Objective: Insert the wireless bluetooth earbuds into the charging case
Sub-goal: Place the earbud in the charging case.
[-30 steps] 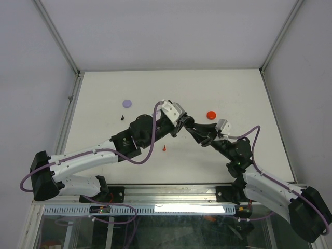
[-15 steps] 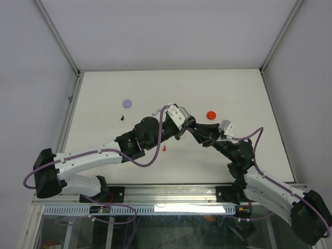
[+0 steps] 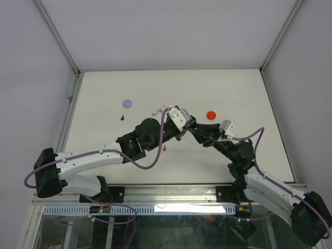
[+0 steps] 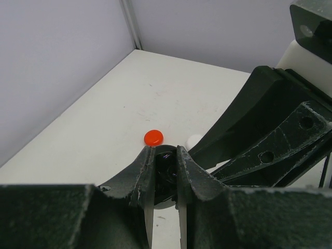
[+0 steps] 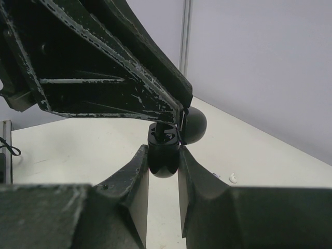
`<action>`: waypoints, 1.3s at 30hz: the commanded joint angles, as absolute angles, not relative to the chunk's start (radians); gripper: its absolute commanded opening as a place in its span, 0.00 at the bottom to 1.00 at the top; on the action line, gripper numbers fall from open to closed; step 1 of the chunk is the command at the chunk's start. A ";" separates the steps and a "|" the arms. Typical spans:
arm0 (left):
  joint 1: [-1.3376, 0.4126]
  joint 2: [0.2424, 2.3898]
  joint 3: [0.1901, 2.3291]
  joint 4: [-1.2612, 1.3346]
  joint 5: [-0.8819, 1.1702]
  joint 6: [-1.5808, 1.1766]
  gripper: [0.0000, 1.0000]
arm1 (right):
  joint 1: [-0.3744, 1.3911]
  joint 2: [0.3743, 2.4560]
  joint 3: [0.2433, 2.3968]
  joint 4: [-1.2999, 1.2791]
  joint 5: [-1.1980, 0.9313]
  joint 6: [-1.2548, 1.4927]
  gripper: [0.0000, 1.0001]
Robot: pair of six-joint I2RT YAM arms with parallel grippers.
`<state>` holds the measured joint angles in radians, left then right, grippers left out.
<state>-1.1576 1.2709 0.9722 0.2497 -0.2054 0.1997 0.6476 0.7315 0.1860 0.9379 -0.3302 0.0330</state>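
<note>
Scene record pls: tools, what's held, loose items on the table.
left tool: shut on black case
right tool: shut on the same black case, from the opposite side
red case: on table, right of the tools
lavender case: on table, far left
black earbud: loose, just near side of lavender case
red earbud: loose, beside left arm
</note>
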 commanded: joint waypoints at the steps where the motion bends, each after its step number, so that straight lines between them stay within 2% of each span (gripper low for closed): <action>1: -1.174 1.269 0.958 0.292 -0.195 0.232 0.12 | 0.647 0.710 0.223 1.002 -0.322 0.041 0.00; 19: -1.202 1.272 0.938 0.278 -0.213 0.250 0.18 | 0.648 0.691 0.206 1.026 -0.270 0.046 0.00; 34: -1.216 1.298 0.945 0.279 -0.220 0.204 0.34 | 0.647 0.686 0.199 1.035 -0.258 0.053 0.00; 39: -1.215 1.275 0.967 0.276 -0.246 0.162 0.45 | 0.648 0.680 0.190 1.031 -0.242 0.050 0.00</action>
<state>-1.2057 1.2827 0.9493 0.2882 -0.2348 0.2184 0.6453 0.7048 0.1814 0.9161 -0.2535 0.0467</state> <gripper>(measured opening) 0.398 0.249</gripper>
